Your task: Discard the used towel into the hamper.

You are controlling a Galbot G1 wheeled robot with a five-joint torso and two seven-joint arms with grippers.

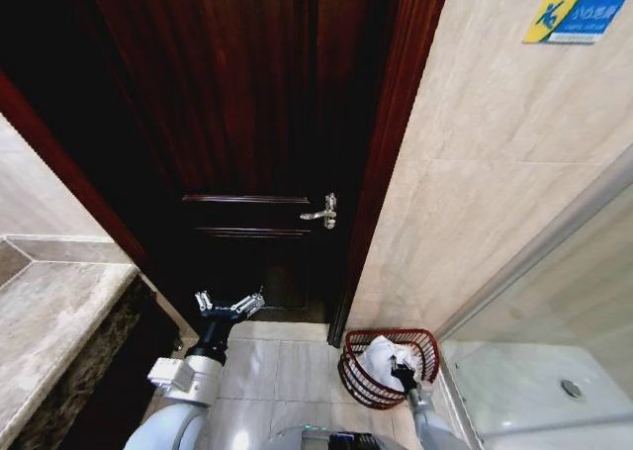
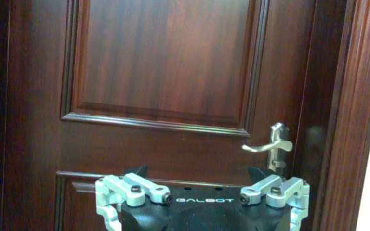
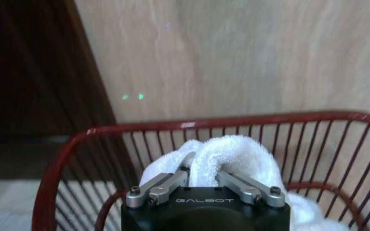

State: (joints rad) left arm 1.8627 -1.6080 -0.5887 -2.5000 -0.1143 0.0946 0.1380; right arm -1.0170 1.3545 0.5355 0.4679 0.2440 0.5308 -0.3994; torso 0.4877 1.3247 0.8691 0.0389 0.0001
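The hamper (image 1: 349, 367), a dark-red wire basket, stands on the floor against the tiled wall, right of the door. A white towel (image 1: 377, 355) lies bunched inside it. My right gripper (image 1: 402, 373) reaches down into the hamper, above its rim (image 3: 236, 120). In the right wrist view the right gripper (image 3: 202, 169) is shut on a fold of the towel (image 3: 236, 154). My left gripper (image 1: 229, 305) hangs open and empty in front of the door, and its spread fingertips (image 2: 140, 172) point at the door panel.
A dark wooden door (image 1: 247, 124) with a silver lever handle (image 1: 321, 213) fills the middle. A stone counter (image 1: 49, 321) runs along the left. A glass shower screen (image 1: 554, 302) with its metal frame stands right of the hamper. Pale floor tiles (image 1: 277, 366) lie between.
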